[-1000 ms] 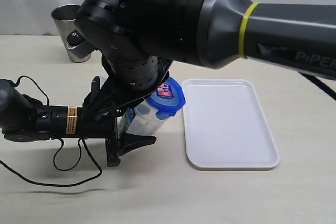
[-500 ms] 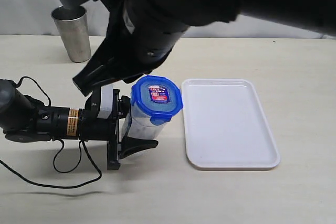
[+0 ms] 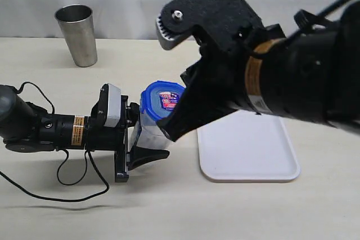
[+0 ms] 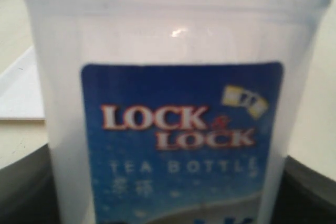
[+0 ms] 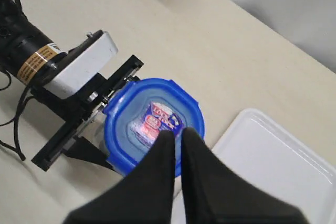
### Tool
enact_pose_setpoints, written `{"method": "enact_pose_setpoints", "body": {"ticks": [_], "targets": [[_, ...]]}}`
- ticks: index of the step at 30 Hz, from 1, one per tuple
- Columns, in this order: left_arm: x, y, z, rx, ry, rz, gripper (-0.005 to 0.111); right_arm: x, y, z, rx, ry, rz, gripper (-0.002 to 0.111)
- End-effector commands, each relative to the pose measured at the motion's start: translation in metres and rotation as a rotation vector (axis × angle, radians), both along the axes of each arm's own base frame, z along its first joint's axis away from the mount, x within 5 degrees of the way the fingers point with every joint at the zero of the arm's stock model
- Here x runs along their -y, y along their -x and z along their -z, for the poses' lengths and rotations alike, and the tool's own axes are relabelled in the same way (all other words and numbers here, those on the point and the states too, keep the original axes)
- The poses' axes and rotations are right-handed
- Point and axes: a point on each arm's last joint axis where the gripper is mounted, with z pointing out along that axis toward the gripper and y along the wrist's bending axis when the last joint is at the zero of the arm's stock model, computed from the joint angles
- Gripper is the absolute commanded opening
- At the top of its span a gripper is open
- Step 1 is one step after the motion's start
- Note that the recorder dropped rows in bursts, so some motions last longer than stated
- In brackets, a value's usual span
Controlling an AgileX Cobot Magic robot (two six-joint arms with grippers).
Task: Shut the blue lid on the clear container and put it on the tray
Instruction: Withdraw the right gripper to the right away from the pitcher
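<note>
Table (image 3: 236, 212): clear container (image 3: 145, 128) in L gripper (image 3: 148, 139), R gripper (image 5: 177, 136) over blue lid (image 5: 149, 119)

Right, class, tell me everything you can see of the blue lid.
The blue lid is bright, glossy plastic, a rounded square with flaps along its sides and a red-and-white sticker on top. It sits on the clear container, which stands upright beside the white tray. The shut right gripper hangs over one edge; contact cannot be told.
</note>
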Motion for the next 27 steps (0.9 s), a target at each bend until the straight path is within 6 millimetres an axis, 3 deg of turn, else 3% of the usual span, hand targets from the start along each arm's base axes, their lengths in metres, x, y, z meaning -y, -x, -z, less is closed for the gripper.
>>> {"method": "enact_pose_setpoints", "body": {"ticks": [1, 5, 9, 13, 19, 27], "targets": [[0.003, 0.001, -0.006, 0.013, 0.033, 0.021, 0.0, 0.015, 0.002, 0.02, 0.035, -0.022, 0.071, 0.004], [0.003, 0.002, -0.006, 0.013, 0.031, 0.026, 0.0, 0.037, -0.023, 0.044, -0.048, -0.076, 0.247, 0.004], [0.003, 0.004, -0.005, 0.012, 0.026, 0.048, 0.0, 0.046, -0.051, 0.054, -0.144, -0.259, 0.223, 0.004], [0.003, 0.005, -0.005, 0.013, 0.023, 0.057, 0.0, 0.054, -0.07, 0.067, -0.189, -0.315, 0.254, 0.004], [0.003, 0.0, -0.006, 0.01, 0.037, 0.008, 0.0, 0.044, -0.072, 0.096, -0.303, -0.245, 0.27, 0.004], [0.003, 0.0, -0.006, 0.01, 0.039, 0.003, 0.0, 0.01, -0.055, 0.092, -0.29, -0.281, 0.131, 0.004]]}}
